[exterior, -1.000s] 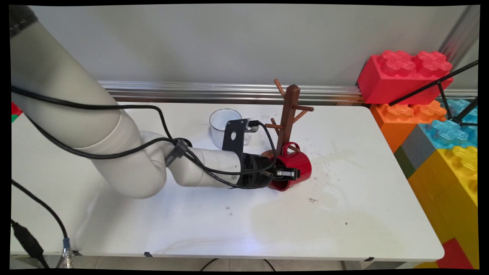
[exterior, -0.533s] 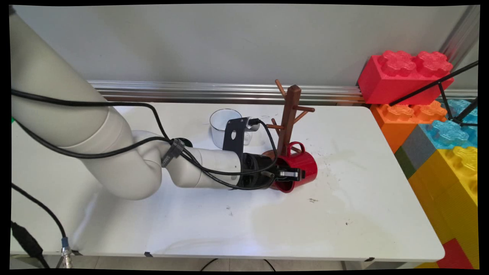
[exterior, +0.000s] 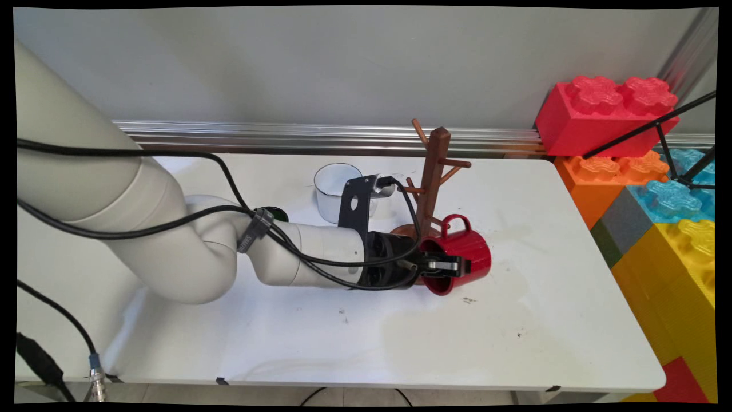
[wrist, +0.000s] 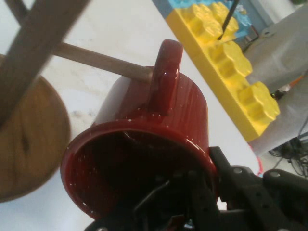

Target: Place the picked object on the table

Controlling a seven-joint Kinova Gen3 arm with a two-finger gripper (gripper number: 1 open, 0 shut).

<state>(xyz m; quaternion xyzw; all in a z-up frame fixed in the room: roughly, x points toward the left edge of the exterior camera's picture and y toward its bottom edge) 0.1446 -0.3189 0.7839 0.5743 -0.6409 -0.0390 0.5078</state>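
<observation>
Now the gripper (exterior: 448, 265) pinches the rim of the red mug (exterior: 464, 254), one finger inside the mouth and one on the outer wall, mug on its side with the handle up. Compared with a second ago, gripper and mug sit further right and slightly higher, and the handle is right at the tip of the wooden rack's lowest peg. Behind the gripper and to its left stands the rack's round base; its lowest peg shows just beyond the handle in the hand view; a white cup (exterior: 331, 186) stands further back behind the wrist.
</observation>
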